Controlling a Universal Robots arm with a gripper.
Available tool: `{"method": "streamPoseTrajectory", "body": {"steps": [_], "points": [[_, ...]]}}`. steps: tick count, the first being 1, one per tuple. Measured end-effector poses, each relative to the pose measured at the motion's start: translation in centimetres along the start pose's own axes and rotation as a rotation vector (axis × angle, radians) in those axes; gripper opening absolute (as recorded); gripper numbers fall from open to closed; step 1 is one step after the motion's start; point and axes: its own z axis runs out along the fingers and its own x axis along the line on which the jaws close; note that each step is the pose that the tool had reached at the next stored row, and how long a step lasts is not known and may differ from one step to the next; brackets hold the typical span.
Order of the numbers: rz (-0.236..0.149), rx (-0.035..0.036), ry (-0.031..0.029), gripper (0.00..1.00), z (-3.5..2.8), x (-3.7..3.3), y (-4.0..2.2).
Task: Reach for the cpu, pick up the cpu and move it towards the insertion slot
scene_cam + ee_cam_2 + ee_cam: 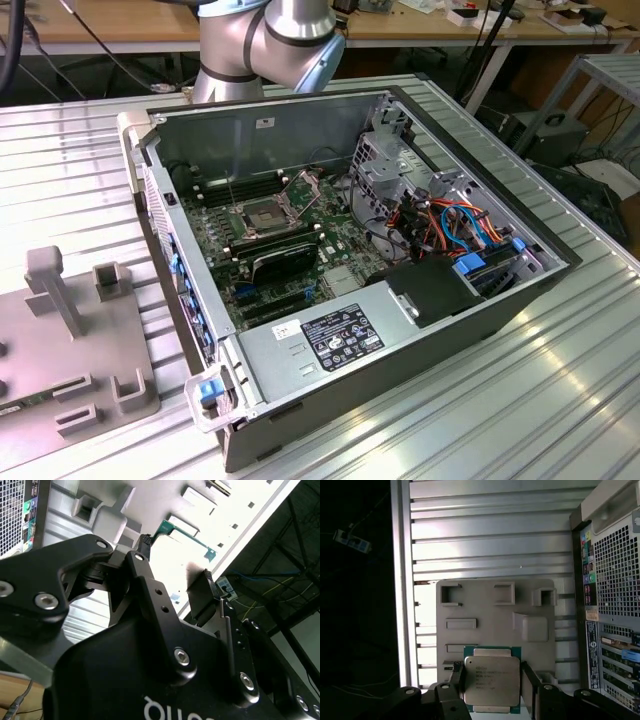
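Exterior view, from its left to its right: a grey fixture plate (75, 345) with raised blocks and cut-outs lies on the ribbed metal counter (520, 400), just beside an open computer case (260, 135) lying on its side. Inside the case, on the green circuit board (225, 250), sits the insertion slot (262, 215), a square socket with a silver frame and a dark centre. Coloured cables (450, 225) crowd the end of the case toward the exterior view's right. The arm (265, 40) rises behind the case at the back of the counter.

In the first wrist view the end effector (491, 670) is clamped on the cpu (492, 680): one black finger (456, 680) presses one side of the chip, and the other finger presses the opposite side. The cpu shows its pale metal face to the camera, with a green edge round it. It hangs above the fixture plate, outside the case. The perforated back of the case stands beside the plate. In the second wrist view the chip's green edge spans between the two fingertips.
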Motion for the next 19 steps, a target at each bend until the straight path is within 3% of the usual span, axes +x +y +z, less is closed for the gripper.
{"method": "streamPoseTrajectory", "body": {"steps": [9,19], "points": [[0.0,0.0001,0.0001,0.55,-0.04,-1.22,0.06],[0.0,0.0001,0.0,0.55,-0.06,-2.06,0.11]]}}
